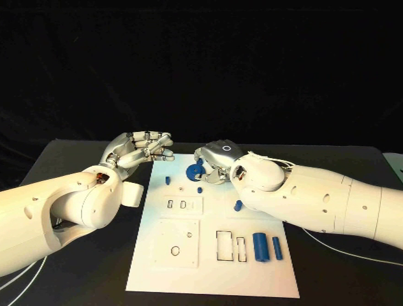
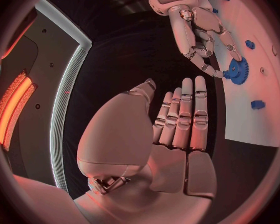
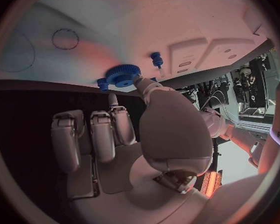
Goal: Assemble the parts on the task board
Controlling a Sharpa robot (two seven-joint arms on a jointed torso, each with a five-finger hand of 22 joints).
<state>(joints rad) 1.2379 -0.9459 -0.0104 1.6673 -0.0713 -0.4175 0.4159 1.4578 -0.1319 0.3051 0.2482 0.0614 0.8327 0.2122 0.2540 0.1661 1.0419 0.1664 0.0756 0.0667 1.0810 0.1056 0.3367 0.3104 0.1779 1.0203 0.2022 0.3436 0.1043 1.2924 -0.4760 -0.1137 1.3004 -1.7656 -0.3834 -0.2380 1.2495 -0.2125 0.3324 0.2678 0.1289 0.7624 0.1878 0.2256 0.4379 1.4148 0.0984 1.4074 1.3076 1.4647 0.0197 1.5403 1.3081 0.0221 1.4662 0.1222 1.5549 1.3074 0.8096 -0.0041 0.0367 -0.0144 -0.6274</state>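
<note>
The white task board [image 1: 211,274] lies mid-table. At its far end my right hand [image 1: 218,158] pinches a blue gear [image 1: 194,171] by its rim between thumb and a fingertip, just over the board. The right wrist view shows the thumb tip on the gear [image 3: 122,75]; the left wrist view shows the fingers [image 2: 202,55] meeting the gear [image 2: 237,70]. My left hand [image 1: 142,148] hovers at the board's far left corner, holding nothing, with fingers [image 2: 184,114] stretched out side by side. Small blue pegs [image 1: 168,180] [image 1: 199,189] [image 1: 238,205] stand on the board.
Two blue cylinders [image 1: 260,247] [image 1: 278,247] lie near the board's front right, beside rectangular slots [image 1: 224,245]. Raised white plates [image 1: 185,204] [image 1: 178,244] sit left of centre. A pale object [image 1: 399,167] is at the table's right edge. A cable [image 1: 349,252] trails under my right arm.
</note>
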